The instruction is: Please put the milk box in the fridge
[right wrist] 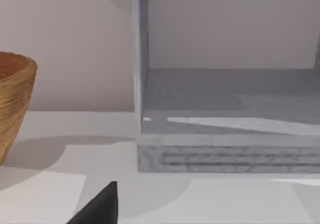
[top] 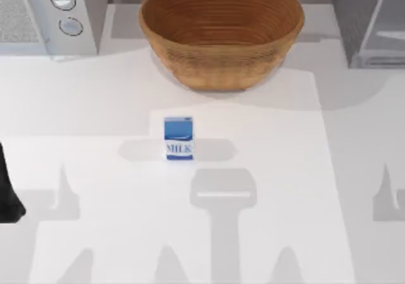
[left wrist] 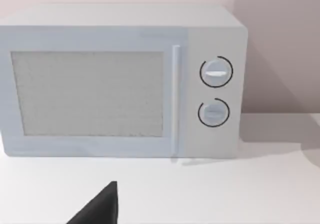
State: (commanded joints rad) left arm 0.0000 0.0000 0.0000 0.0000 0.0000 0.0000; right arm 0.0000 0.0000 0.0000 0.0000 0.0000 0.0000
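Observation:
The milk box (top: pixel 179 138) stands upright in the middle of the table, blue on top with a white band reading "MILK". The grey fridge (top: pixel 373 24) is at the back right corner; in the right wrist view the fridge (right wrist: pixel 225 119) shows its open inside and floor. My left arm (top: pixel 9 189) sits at the table's left edge, well apart from the carton. A dark part of my left gripper (left wrist: pixel 97 209) faces the microwave. A dark part of my right gripper (right wrist: pixel 97 209) faces the fridge, low over the table.
A large wicker basket (top: pixel 221 31) stands at the back centre, behind the milk box. A white microwave (top: pixel 44 15) with two round knobs (left wrist: pixel 215 92) fills the back left corner. Bare white tabletop (top: pixel 285 170) surrounds the carton.

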